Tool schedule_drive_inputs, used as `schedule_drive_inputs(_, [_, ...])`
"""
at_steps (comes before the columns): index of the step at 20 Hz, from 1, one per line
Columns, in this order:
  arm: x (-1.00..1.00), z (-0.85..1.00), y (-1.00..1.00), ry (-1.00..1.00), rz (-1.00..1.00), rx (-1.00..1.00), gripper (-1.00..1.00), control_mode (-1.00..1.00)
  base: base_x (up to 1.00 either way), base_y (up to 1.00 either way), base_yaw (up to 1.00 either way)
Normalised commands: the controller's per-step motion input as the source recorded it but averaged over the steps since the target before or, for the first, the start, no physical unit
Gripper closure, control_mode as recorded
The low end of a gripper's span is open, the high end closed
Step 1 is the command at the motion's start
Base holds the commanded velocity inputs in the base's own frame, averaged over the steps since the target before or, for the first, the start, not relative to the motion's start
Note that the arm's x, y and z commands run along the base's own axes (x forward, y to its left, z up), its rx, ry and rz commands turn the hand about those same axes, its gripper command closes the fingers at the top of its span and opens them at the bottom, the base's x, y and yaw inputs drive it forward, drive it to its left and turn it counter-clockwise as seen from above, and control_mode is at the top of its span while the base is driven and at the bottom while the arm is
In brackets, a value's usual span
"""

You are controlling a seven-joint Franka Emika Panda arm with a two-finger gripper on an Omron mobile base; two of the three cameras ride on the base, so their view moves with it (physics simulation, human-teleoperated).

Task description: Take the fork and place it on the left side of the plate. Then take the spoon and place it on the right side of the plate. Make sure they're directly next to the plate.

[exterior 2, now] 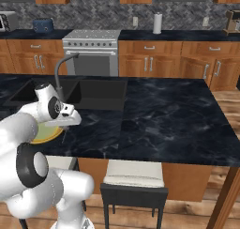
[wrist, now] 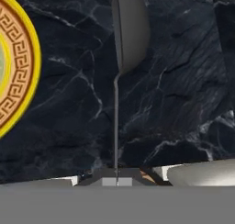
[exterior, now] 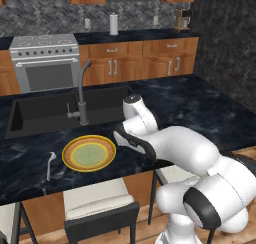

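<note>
A: The gripper (exterior 2: pixel 64 128) is squeezed tight on the spoon (exterior 2: pixel 63 135). From the left, the fork (exterior: pixel 50 164) lies left of the plate (exterior: pixel 89 153).

B: Up close, the spoon (wrist: pixel 125 39) hangs right of the plate (wrist: pixel 18 67). Dropped too far away, it won't be next to it.

The plate (exterior: pixel 89 153), round with a yellow rim, orange ring and pale green centre, lies flat on the dark counter. The slim pale fork (exterior: pixel 50 164) lies flat just beside it at nine o'clock. In the hand view the grey spoon (wrist: pixel 128 30) stands off the plate's three o'clock side, oval bowl farthest from the camera.
</note>
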Motion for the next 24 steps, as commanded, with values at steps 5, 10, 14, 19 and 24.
schedule_drive_inputs(5, [0.40, -0.27, 0.15, 0.04, 0.00, 0.00, 1.00, -1.00, 0.00, 0.00, 0.00])
schedule_drive_inputs(10, [0.38, -0.30, 0.14, 0.05, 0.00, 0.00, 1.00, -1.00, 0.00, 0.00, 0.00])
schedule_drive_inputs(14, [0.34, -0.30, 0.09, 0.04, 0.00, 0.01, 1.00, -1.00, 0.00, 0.00, 0.00])
schedule_drive_inputs(19, [0.27, -0.29, 0.04, 0.01, 0.00, 0.03, 1.00, -1.00, 0.00, 0.00, 0.00])
schedule_drive_inputs(24, [0.25, -0.27, 0.02, 0.00, 0.00, 0.03, 1.00, -1.00, 0.00, 0.00, 0.00])
